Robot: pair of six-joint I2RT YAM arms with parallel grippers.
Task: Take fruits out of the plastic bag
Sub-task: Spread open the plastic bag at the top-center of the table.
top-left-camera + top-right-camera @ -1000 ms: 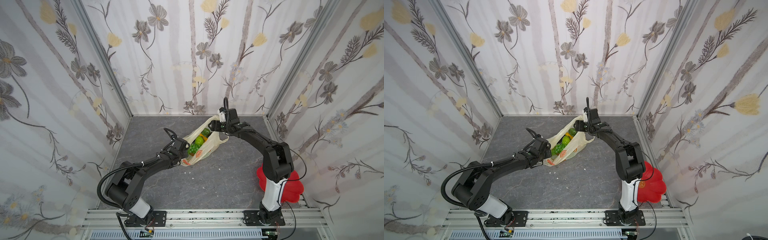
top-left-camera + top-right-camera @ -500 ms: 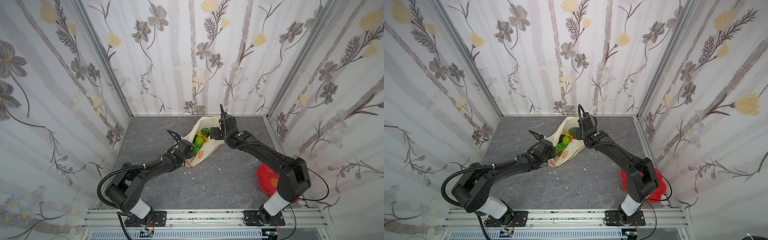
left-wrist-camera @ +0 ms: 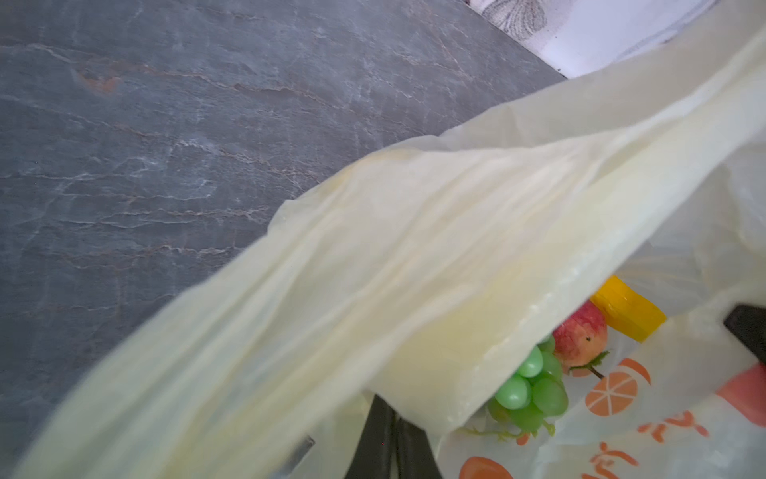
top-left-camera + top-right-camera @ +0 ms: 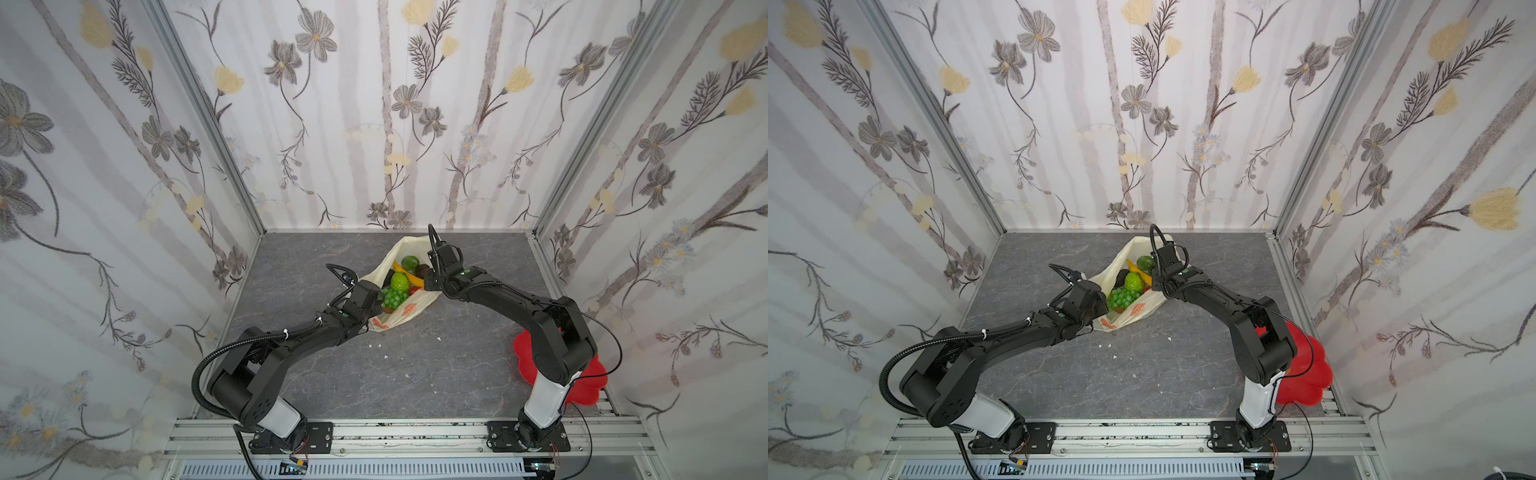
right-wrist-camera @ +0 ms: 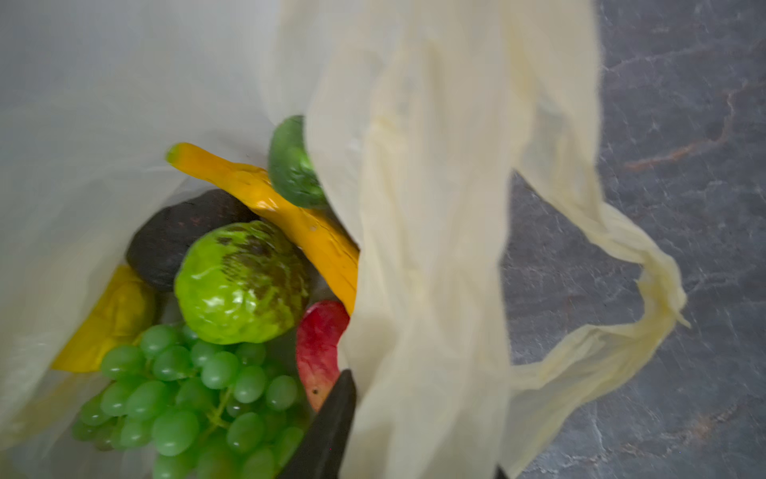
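Nearest us, at the near right corner of the surface [image 4: 415,374], we see a red flower-shaped dish [image 4: 523,353], partly hidden behind the right arm [image 4: 498,297]. A few white crumbs [image 4: 386,356] lie near the middle. Farther in, the left arm [image 4: 316,332] reaches to the plastic bag [image 4: 401,313]. The bag lies toward the back edge, about midway between the side edges, with its mouth gaping upward. The left jaws are pressed together on the bag's near left rim, and in the left wrist view the film stretches away from them. All the fruits sit inside the bag. The green grape bunch [image 4: 392,297] is nearest, with a red fruit [image 5: 321,344] and a yellow fruit [image 5: 112,323] beside it. Behind those are a bright green lumpy fruit [image 4: 400,281], a dark avocado [image 5: 174,236] and the banana [image 5: 269,195], and farthest back a green avocado [image 4: 410,262]. The right jaws straddle the bag's far right rim with film between them; we cannot tell whether they pinch it.
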